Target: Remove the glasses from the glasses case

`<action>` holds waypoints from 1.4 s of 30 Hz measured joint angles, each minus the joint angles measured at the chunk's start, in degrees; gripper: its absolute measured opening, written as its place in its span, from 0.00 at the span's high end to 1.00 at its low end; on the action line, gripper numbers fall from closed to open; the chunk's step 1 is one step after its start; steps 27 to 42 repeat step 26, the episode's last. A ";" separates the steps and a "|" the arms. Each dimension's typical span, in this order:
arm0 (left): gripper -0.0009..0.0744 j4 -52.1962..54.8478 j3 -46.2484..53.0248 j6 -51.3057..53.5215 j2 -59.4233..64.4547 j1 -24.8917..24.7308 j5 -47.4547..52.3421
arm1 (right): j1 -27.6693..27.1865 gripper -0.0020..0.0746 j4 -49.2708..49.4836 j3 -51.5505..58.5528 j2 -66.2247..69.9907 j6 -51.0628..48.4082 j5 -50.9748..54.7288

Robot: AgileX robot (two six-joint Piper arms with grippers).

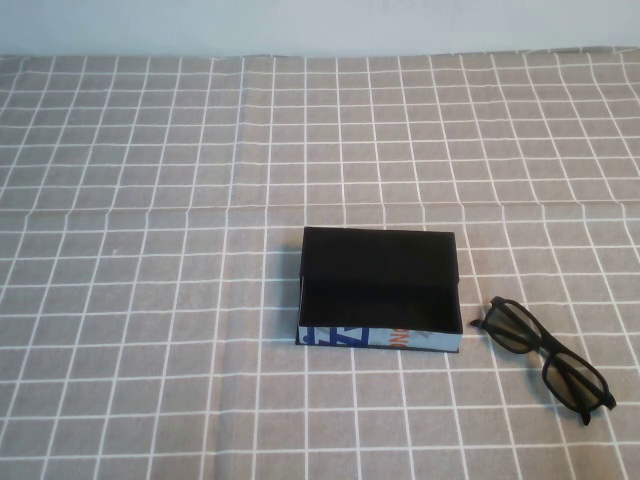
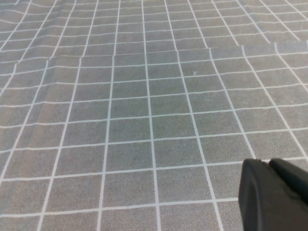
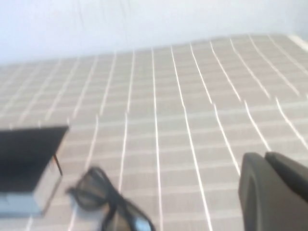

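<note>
Glasses (image 1: 548,352) lie folded on the checked cloth (image 1: 150,300) just right of the open, empty glasses case (image 1: 379,290) (removal looks done), while left gripper (image 2: 274,195) and right gripper (image 3: 274,190) hover apart holding nothing, their opening unclear.

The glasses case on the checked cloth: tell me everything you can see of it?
The glasses case is a rectangular box, open and empty, black inside with its black flap lid standing up at the back. Its front wall is white with blue and orange print. It sits flat on the tablecloth, the glasses lying just to its right, apart from it. Neither gripper touches it.
</note>
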 joint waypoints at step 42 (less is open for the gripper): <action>0.99 0.00 0.00 0.00 0.00 0.00 0.00 | -0.12 1.00 -0.10 3.11 -0.47 1.24 3.76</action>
